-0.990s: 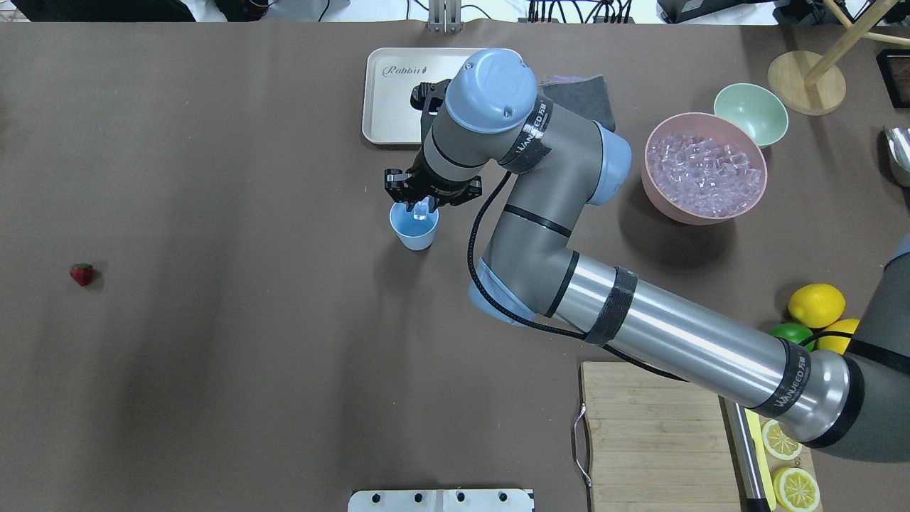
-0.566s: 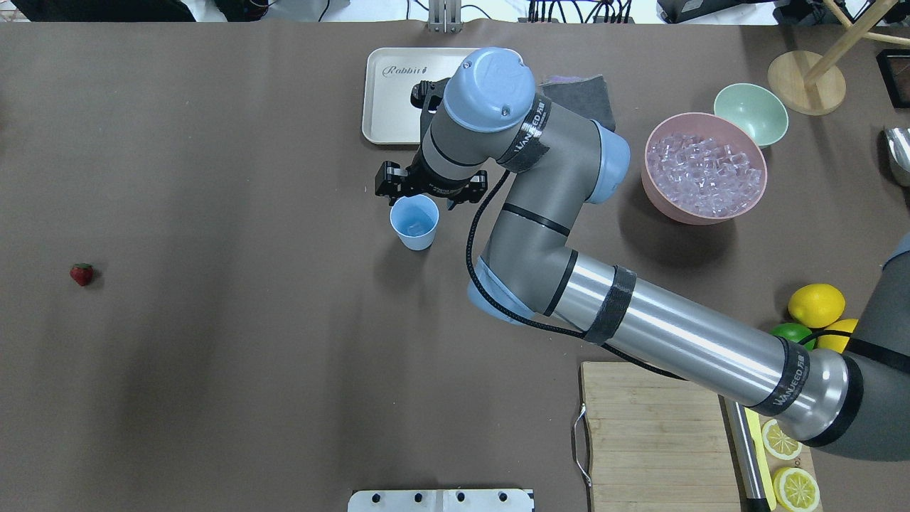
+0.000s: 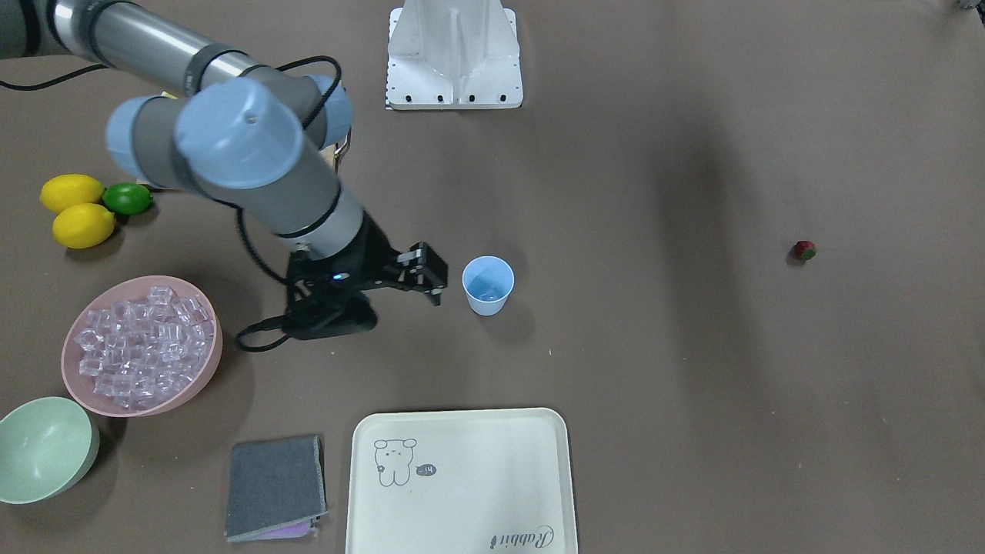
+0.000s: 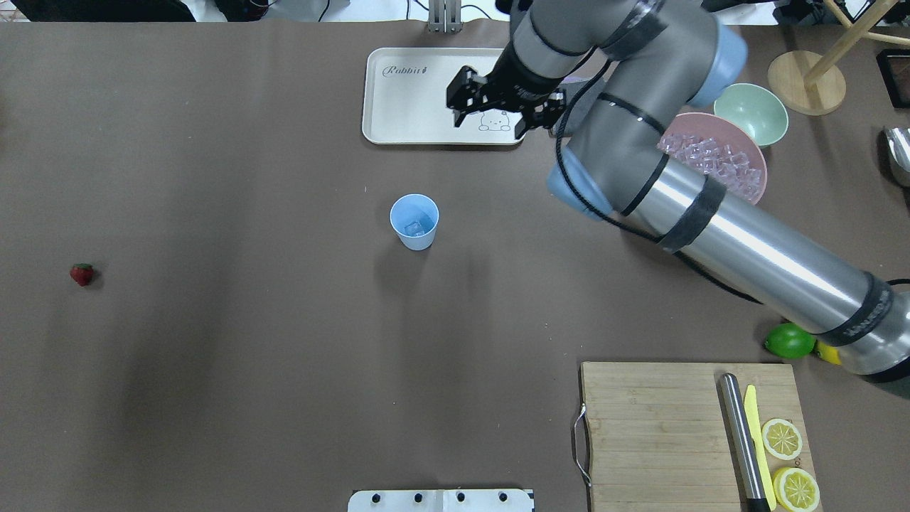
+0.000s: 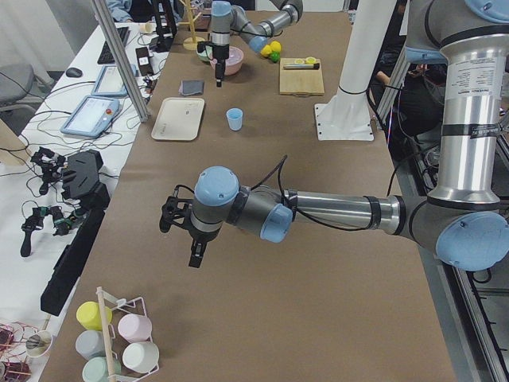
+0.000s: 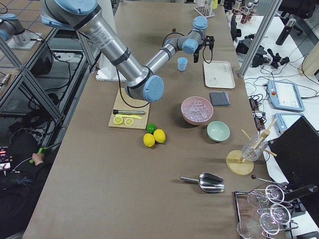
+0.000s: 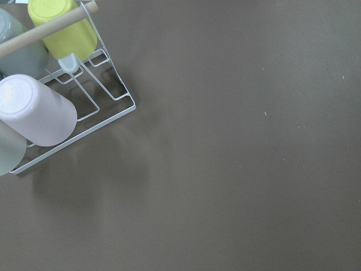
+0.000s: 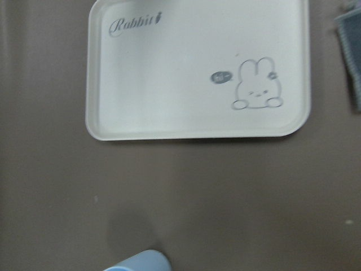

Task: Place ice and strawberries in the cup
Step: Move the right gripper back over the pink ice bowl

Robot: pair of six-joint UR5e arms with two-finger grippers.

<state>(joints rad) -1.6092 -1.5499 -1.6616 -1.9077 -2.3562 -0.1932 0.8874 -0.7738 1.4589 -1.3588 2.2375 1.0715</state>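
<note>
Far left end: my left gripper (image 5: 181, 239) hangs over bare table near a mug rack (image 5: 119, 338). It shows only from the side, so I cannot tell whether it is spread or closed. I judge it is parked clear of the work.

Strawberry (image 4: 82, 274): lies alone at the table's left, well apart from the cup and from my right hand. Not yet in the cup.

Cup (image 4: 418, 243): upright mid-table, mouth up, one cube of ice (image 4: 414, 227) at the bottom. Central spot, likely so either arm can reach it.

Right gripper (image 4: 490, 122): over the tray (image 4: 398, 99), jaws spread, nothing between them. The cup sits near, to its left and on my side; the wrist view catches only its rim at the lower edge.

Pink bowl (image 4: 761, 186): just right of that hand, heaped with ice, partly hidden by my forearm. An empty, spread hand this close suits another fetch; the berry looks like the left arm's job.
</note>
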